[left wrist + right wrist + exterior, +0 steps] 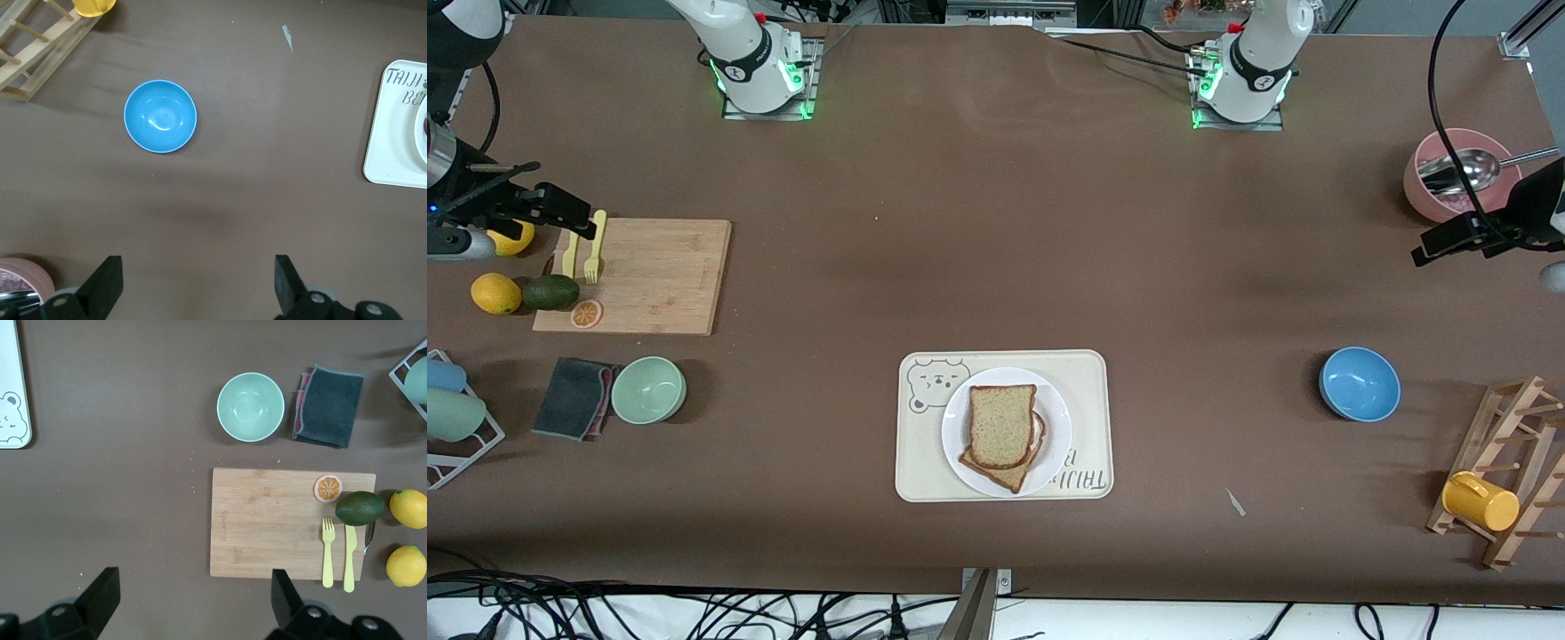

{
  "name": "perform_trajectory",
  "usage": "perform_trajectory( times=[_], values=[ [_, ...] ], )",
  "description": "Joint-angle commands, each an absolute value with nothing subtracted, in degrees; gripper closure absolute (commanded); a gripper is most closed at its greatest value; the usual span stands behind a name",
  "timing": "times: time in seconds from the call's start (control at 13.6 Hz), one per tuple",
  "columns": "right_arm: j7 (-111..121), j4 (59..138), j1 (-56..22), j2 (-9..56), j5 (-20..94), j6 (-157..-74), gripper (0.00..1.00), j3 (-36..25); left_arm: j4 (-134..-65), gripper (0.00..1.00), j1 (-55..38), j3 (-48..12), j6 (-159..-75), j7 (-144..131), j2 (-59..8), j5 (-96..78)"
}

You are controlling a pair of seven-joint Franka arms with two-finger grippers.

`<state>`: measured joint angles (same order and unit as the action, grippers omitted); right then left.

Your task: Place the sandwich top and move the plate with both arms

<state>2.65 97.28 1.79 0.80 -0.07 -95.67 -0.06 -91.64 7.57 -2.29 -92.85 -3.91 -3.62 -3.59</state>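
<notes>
The sandwich top (1002, 425), a light speckled bread slice, lies on a darker toast slice (1007, 478) on the white plate (1005, 378). The plate sits on the cream bear-print tray (1089, 373), near the front camera at mid-table. The tray's edge shows in the left wrist view (393, 133), and its corner shows in the right wrist view (10, 387). My left gripper (1436, 244) (198, 267) hangs open and empty over bare table beside the pink bowl. My right gripper (574, 218) (193, 580) hangs open and empty over the cutting board's edge. The left arm is moving; the right arm waits.
Toward the right arm's end are a cutting board (649, 276) with a fork and knife, lemons, an avocado, a green bowl (648, 389) and a dark cloth (574, 397). Toward the left arm's end are a blue bowl (1359, 383), a pink bowl (1458, 173) with a ladle, and a wooden rack (1507, 471) with a yellow mug.
</notes>
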Motion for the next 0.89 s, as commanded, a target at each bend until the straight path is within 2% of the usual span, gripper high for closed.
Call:
perform_trajectory(
  times=[0.0, 0.81],
  values=[
    [3.6, 96.8, 2.4, 0.5, 0.0, -94.8, 0.0, 0.3, -91.3, 0.0, 7.8, -2.6, -92.0, -2.9, -2.1, -4.9],
    [3.5, 96.7, 2.4, 0.5, 0.0, -94.8, 0.0, 0.3, -88.0, 0.0, 7.1, -2.3, -91.0, -2.7, -2.8, -4.1]
  ],
)
